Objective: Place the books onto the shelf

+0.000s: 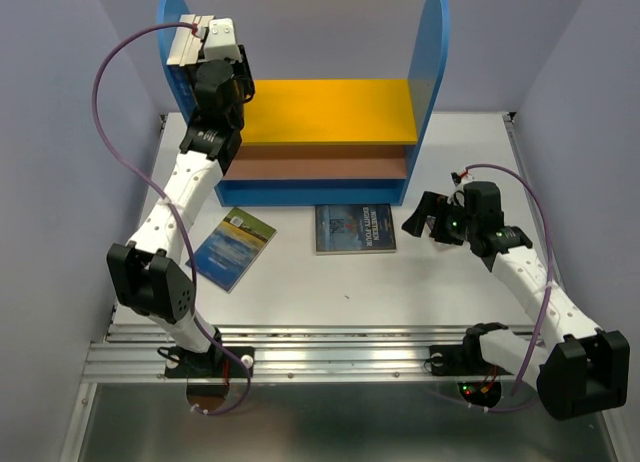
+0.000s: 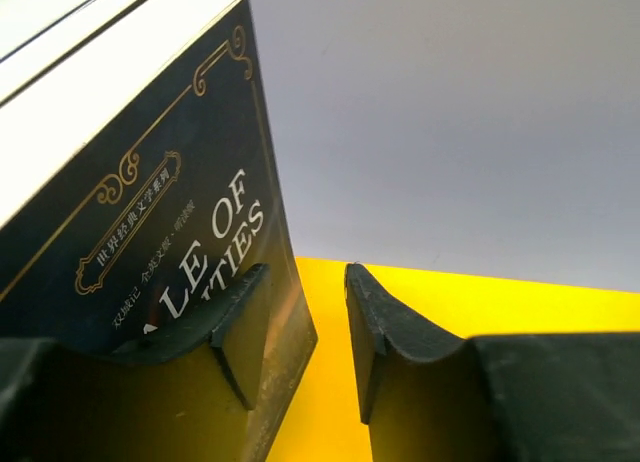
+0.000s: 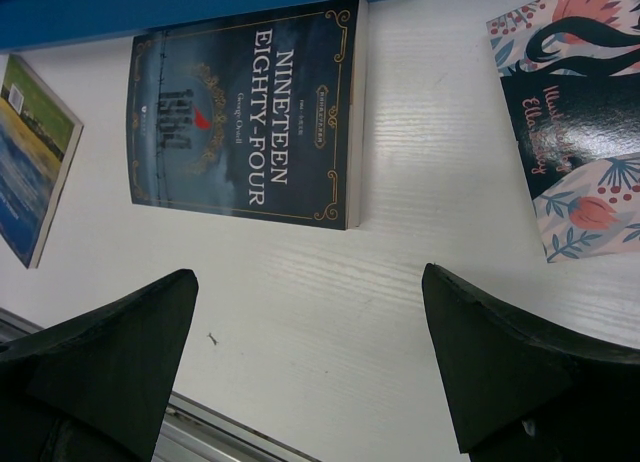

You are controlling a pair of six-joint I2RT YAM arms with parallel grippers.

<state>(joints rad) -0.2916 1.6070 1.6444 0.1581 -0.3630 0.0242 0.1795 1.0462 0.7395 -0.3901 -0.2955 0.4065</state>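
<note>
Right tool [image 3: 308, 277] apart beside book "NINETEEN EIGHTY-FOUR" [image 3: 245, 112]; left tool [image 2: 306, 274] apart beside book "LE OF…TIES" [image 2: 150, 182].

You are seeing a white table [image 1: 300, 292], a ribbed metal rail [image 1: 340, 354] running along its near edge, pale walls [image 1: 320, 32] enclosing it.

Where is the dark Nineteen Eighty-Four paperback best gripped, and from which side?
Probably its page edge nearest the open right gripper, approached low from that side: the dark blue Nineteen Eighty-Four paperback lies flat, cover up, far edge by the blue shelf base.
</note>
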